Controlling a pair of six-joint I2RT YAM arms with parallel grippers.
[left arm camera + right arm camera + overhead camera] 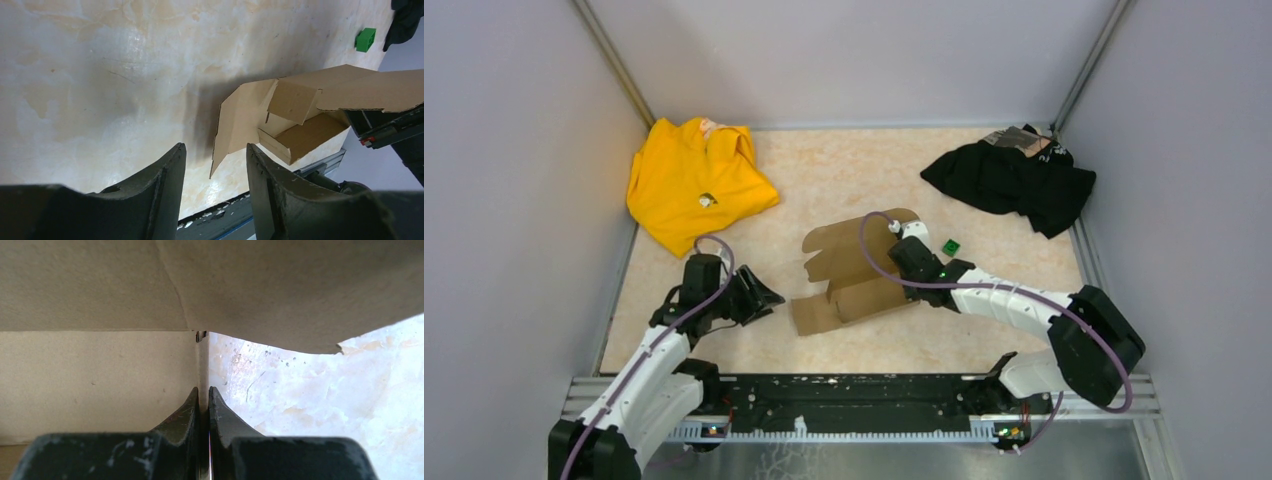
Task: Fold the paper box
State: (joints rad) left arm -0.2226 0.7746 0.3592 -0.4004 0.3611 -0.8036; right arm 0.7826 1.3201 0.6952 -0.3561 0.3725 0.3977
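Paper box (854,275) partly folded, flaps raised, right gripper (203,397) pinched tight on one thin box wall, left gripper (215,150) near the box, jaws half apart, holding nothing

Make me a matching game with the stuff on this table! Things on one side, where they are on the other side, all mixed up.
Things:
1. yellow cloth
2. black cloth
3. green cube
4. paper box

Places:
A. far right corner
B. in the middle, partly folded
C. far left corner
D. just to the right of the brown cardboard

Right pairs: 1-C, 2-A, 3-D, 4-B
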